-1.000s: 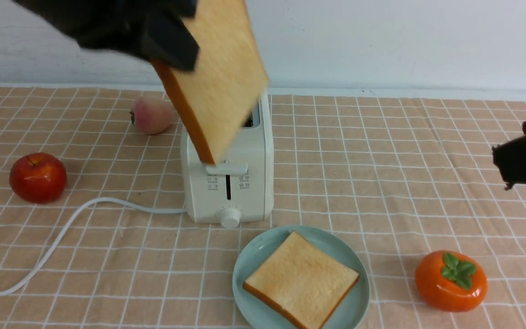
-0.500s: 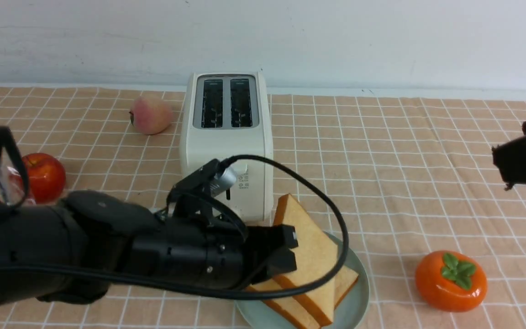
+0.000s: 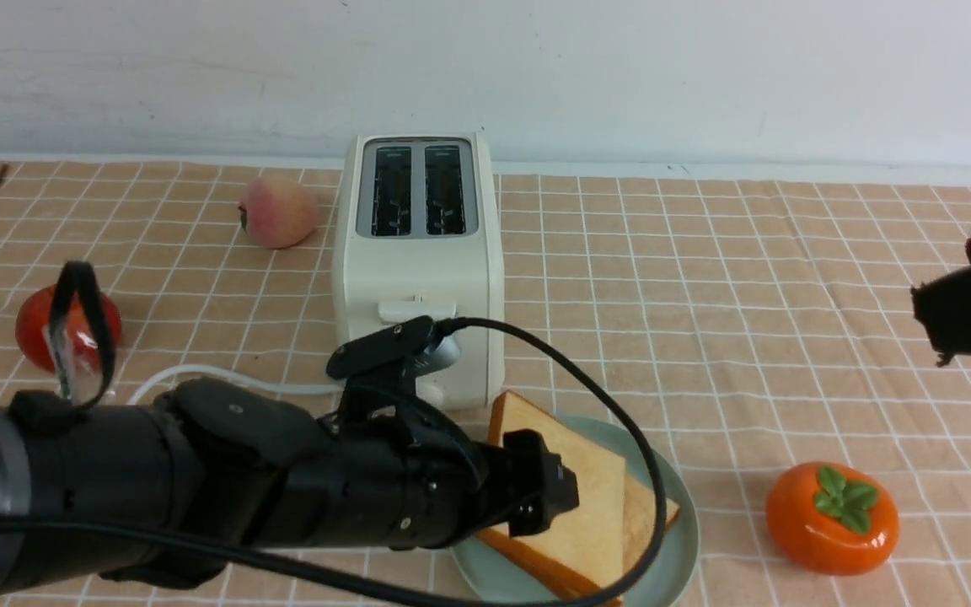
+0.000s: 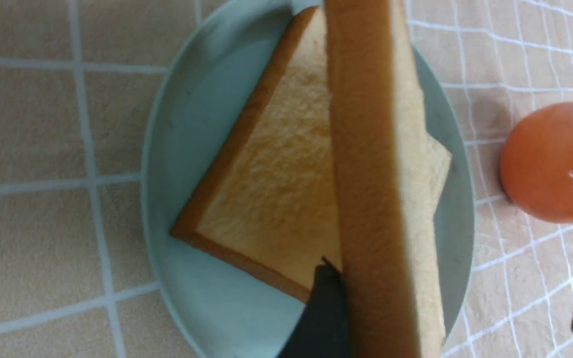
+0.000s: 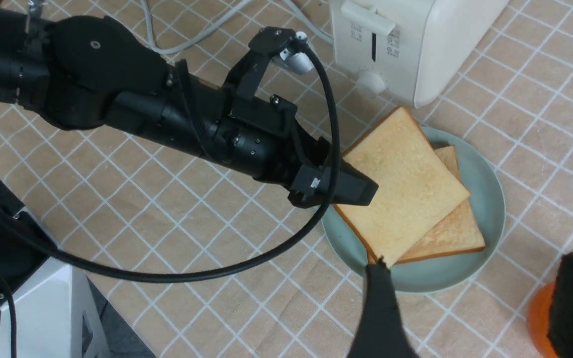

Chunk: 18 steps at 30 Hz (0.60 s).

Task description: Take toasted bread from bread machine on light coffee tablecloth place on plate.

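Observation:
The cream-white bread machine [image 3: 418, 278] stands on the light coffee tablecloth [image 3: 747, 295] with both slots empty. In front of it, the mint-green plate [image 3: 671, 548] holds one slice of toasted bread lying flat [image 3: 641, 506]. The second slice [image 3: 587, 497] leans tilted on top of it. My left gripper [image 3: 549, 497] is low at the plate's left side and open. In the left wrist view [image 4: 455, 313], one finger touches the top slice's crust [image 4: 366, 174] and the other stands well away from it. My right gripper [image 3: 957, 303] is open and empty at the far right.
A red apple [image 3: 39, 324] lies at the left and a peach [image 3: 279, 211] at the back left of the toaster. An orange persimmon [image 3: 831, 518] sits right of the plate. The white cord [image 3: 224, 375] runs left from the toaster, partly under my left arm.
My left arm carried the second slice from high above the toaster down onto the plate. The slice now leans flatter on the first one. The right arm has not moved.

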Each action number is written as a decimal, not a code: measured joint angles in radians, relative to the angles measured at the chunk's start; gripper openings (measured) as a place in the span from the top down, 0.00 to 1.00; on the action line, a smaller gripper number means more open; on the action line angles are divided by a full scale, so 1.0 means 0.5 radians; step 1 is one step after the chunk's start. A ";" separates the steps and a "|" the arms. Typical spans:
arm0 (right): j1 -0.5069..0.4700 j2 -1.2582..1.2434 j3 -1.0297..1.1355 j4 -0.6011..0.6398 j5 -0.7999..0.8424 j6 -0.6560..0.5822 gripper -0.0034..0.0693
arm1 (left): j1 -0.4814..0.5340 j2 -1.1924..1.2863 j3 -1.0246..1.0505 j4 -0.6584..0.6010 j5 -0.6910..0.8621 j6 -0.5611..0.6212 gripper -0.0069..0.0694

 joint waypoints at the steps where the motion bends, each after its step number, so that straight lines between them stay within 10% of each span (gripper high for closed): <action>1: 0.000 0.000 0.000 0.000 0.003 0.000 0.35 | 0.006 -0.044 0.000 0.100 0.034 0.000 0.05; 8: 0.000 0.000 0.000 0.002 0.013 0.000 0.35 | 0.226 -0.289 0.000 0.990 0.649 -0.173 0.14; 18: 0.000 -0.002 0.000 -0.123 -0.008 0.096 0.38 | 0.690 -0.388 -0.180 2.195 1.566 -1.443 0.57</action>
